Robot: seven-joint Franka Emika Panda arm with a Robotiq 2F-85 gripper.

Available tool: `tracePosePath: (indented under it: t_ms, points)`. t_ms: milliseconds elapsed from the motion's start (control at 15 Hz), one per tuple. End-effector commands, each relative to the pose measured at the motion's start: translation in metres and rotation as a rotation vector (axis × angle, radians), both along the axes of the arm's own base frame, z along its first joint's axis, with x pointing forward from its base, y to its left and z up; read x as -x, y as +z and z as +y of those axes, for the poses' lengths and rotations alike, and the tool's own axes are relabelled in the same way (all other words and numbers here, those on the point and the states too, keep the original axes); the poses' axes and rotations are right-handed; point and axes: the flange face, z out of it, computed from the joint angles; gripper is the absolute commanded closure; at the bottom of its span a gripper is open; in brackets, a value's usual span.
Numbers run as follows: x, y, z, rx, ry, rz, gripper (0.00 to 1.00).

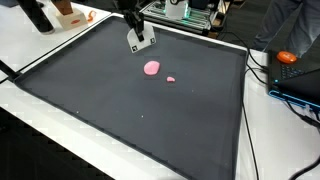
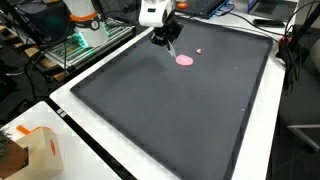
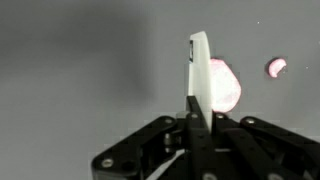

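Claw (image 3: 197, 118) (pinching white plate (image 3: 200, 65)) partly hides pink blob (image 3: 227, 88); crumb (image 3: 276, 67) beside.

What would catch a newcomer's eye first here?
A bright pink blob and a smaller pink bit beside it stand out on the big black mat. Close by, the pincer hovers over the mat, gripping a thin white plate.

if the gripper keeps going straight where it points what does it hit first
The white plate in the gripper would likely meet the black mat by the large pink blob first; depth is unclear.
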Motion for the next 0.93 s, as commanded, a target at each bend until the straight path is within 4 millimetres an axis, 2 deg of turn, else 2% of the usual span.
tracePosePath:
  t_ms: [0, 867]
  points:
    - [0.013, 0.001, 0.0, 0.013, 0.02, -0.015, 0.99]
    - [0.011, 0.009, 0.014, 0.144, 0.175, 0.002, 0.99]
